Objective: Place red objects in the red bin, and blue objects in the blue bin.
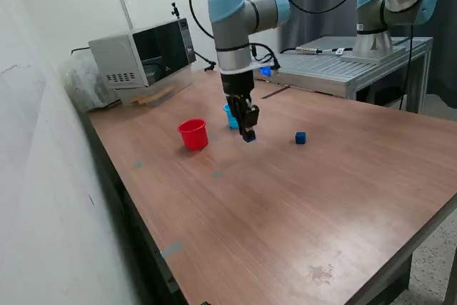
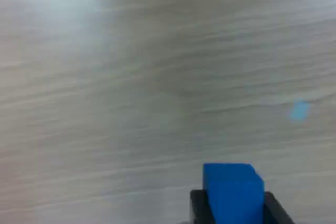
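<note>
My gripper (image 1: 248, 136) hangs low over the wooden table (image 1: 300, 198), just to the exterior view's right of the red cup (image 1: 193, 134) and in front of the light blue cup (image 1: 231, 116), which the arm partly hides. It is shut on a dark blue cube (image 2: 233, 191), which the wrist view shows clamped between the two black fingers (image 2: 198, 209). A second dark blue cube (image 1: 300, 138) lies on the table further to the exterior view's right. No red cubes show in either view.
A microwave (image 1: 143, 53) stands at the back on the exterior view's left, near the wall. A grey metal bench (image 1: 343, 66) carrying the arm's base sits behind the table. A small blue mark (image 2: 300, 110) is on the wood.
</note>
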Controlling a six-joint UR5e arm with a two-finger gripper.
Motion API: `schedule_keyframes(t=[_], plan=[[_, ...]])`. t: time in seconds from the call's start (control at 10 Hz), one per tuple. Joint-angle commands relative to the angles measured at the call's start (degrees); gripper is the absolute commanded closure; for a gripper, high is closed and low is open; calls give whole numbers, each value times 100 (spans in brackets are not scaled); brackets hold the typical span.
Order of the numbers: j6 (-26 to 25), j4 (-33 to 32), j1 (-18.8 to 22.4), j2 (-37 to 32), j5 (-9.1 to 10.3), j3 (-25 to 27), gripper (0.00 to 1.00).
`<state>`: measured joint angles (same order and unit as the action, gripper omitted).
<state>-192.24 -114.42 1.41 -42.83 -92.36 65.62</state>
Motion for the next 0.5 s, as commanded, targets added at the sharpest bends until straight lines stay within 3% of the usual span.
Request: schedule_keyframes(t=[0.0, 0.1, 0.2, 0.4], plan=[[2, 708, -472, -444, -457, 12, 100], [11, 736, -649, -585, -589, 90, 100], [28, 798, -859, -743, -860, 274, 100], [46, 1402, -1106, -824, -1161, 512, 100]])
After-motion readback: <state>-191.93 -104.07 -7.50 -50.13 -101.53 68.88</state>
